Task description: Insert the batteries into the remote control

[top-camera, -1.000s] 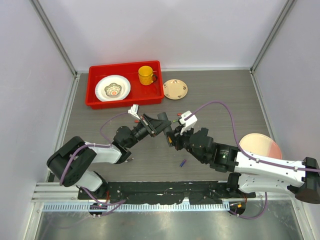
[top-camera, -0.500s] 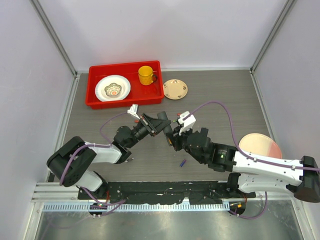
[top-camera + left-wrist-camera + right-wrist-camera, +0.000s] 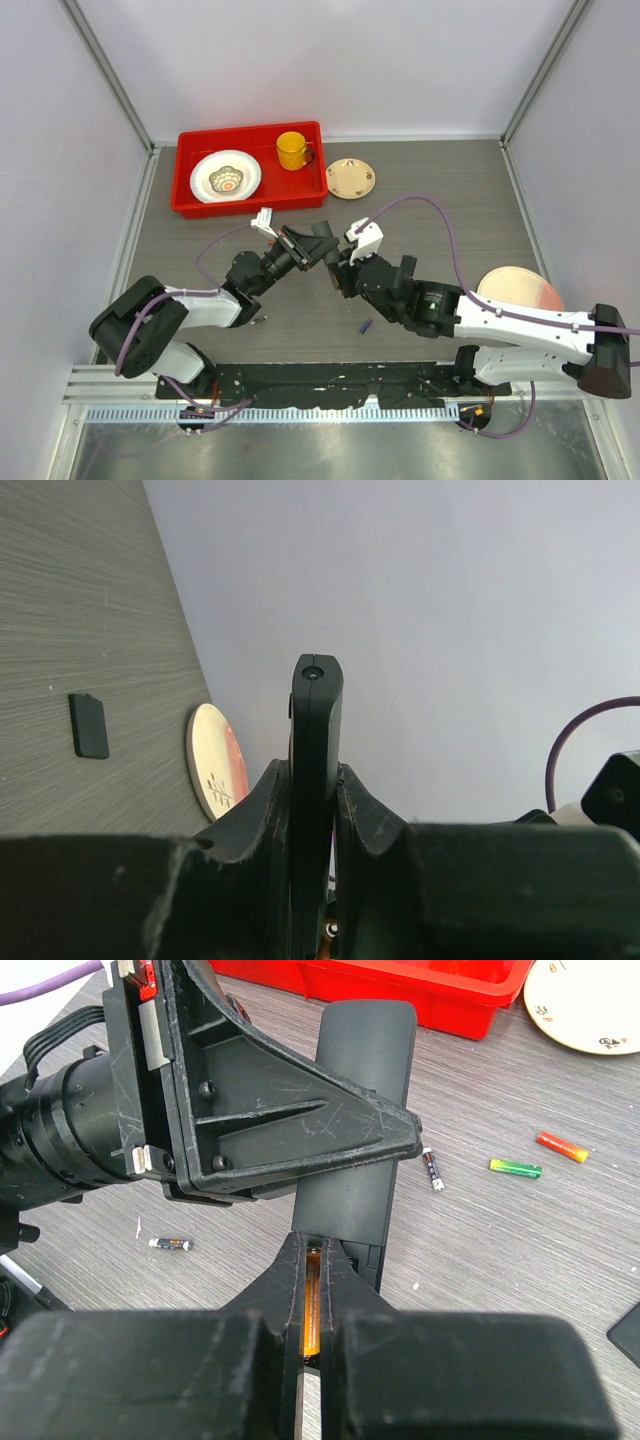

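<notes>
- The left gripper (image 3: 316, 790) pinched the remote control (image 3: 316, 720) edge-on, raised between the two arms.
- The right gripper (image 3: 313, 1252) was shut empty, its tip at an orange battery in the remote's open compartment (image 3: 367, 1258) (contact could not be judged).
- Risk: a tilted cell would probably jam on the compartment edge or squirt from under the pads.
- Risk: pushing might pivot the remote in its narrow hold.
- Spare batteries (image 3: 515, 1168) lay on the table (image 3: 560, 1260).
</notes>
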You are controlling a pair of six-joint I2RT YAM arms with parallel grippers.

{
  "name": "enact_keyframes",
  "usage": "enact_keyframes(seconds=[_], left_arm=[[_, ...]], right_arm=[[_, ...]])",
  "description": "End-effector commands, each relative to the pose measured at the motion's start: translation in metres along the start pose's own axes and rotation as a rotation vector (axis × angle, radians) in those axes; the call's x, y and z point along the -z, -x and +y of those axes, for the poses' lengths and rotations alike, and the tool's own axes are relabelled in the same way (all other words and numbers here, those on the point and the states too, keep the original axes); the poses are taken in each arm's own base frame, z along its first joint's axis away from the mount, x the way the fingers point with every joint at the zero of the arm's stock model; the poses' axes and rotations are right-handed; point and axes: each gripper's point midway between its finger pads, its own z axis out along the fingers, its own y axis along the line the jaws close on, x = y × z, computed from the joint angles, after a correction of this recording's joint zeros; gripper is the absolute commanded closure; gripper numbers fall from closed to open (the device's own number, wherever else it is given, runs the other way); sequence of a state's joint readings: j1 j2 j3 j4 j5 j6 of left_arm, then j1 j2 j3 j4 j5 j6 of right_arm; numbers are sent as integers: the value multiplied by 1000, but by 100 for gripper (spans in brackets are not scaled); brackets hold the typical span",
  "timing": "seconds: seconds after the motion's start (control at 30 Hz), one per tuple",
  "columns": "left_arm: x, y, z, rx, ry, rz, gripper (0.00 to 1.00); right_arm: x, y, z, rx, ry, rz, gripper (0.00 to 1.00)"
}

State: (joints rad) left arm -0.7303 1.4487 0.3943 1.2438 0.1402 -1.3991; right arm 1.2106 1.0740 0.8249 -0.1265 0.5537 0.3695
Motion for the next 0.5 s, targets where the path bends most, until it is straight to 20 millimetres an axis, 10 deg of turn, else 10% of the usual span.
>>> enact_keyframes(seconds=[0.0,0.47], left_arm=[[12,28,-103,-36,-369,-119,100],[13,25,-99,-35,-359,-107,100]], right_arm=[[-1,-12,7,-13,8,57,99],[3,5,3,-42,-24,20,85]])
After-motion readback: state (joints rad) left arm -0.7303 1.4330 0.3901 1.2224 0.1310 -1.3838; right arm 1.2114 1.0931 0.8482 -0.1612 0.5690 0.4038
